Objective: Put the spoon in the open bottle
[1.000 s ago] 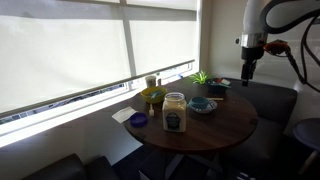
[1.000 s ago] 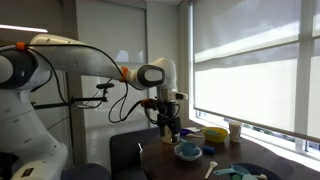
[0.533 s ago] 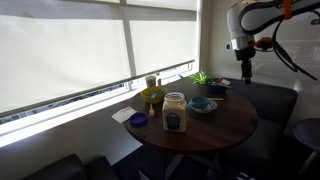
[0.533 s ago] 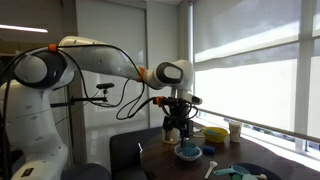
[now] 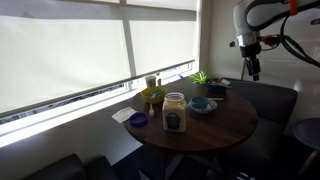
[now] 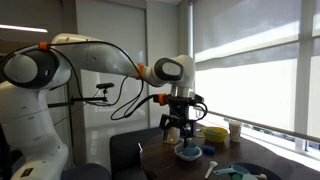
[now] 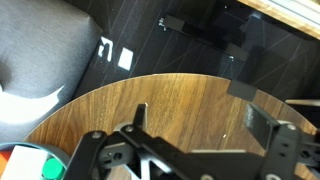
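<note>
Near shaded windows (image 5: 70,50), the gripper (image 5: 254,74) hangs above a round table (image 5: 225,126).

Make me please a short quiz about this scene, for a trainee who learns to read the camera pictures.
1. True or false: the tool is holding a spoon.
2. What lies on the table close to the bottle, on the window side in an exterior view? A) a blue lid B) a red cup C) a book
3. Fill in: the top of the table is ____ in shape.

Key: 1. False; the wrist view shows nothing between the open fingers. 2. A. 3. Round.
</note>
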`<state>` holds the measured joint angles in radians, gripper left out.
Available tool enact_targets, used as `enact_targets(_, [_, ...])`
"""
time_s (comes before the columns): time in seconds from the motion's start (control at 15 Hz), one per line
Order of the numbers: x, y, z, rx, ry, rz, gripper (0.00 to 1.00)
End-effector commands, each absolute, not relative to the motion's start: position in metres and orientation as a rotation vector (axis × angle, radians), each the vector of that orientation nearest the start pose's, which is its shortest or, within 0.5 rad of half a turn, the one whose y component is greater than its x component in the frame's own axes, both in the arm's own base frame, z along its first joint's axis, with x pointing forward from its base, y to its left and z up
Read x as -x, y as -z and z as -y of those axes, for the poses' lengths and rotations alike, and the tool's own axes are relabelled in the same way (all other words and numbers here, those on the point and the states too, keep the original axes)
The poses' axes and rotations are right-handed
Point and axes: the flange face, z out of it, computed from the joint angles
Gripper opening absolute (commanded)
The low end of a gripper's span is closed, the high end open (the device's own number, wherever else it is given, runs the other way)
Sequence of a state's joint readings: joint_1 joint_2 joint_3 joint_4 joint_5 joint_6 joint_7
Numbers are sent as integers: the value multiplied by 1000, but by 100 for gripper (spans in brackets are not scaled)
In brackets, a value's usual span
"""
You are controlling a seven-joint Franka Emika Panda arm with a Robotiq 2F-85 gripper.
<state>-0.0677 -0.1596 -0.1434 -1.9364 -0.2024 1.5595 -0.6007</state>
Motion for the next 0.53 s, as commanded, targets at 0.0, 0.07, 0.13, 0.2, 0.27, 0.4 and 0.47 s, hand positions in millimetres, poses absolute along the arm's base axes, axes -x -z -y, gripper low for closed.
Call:
enact_targets(0.0, [-459, -542, 168, 2982, -427, 917, 100])
enact_targets(0.07, [-460, -538, 179, 2939, -439, 985, 100])
enact_targets(0.13, [-460, -534, 185, 2889, -457, 1045, 100])
enact_targets(0.2, [-462, -529, 188, 2832, -492, 1076, 100])
enact_targets(0.27, [-454, -534, 185, 2933, -455, 998, 100])
enact_targets(0.4, [-454, -529, 190, 2920, -470, 999, 100])
enact_targets(0.47, [-454, -529, 189, 2921, -470, 1000, 100])
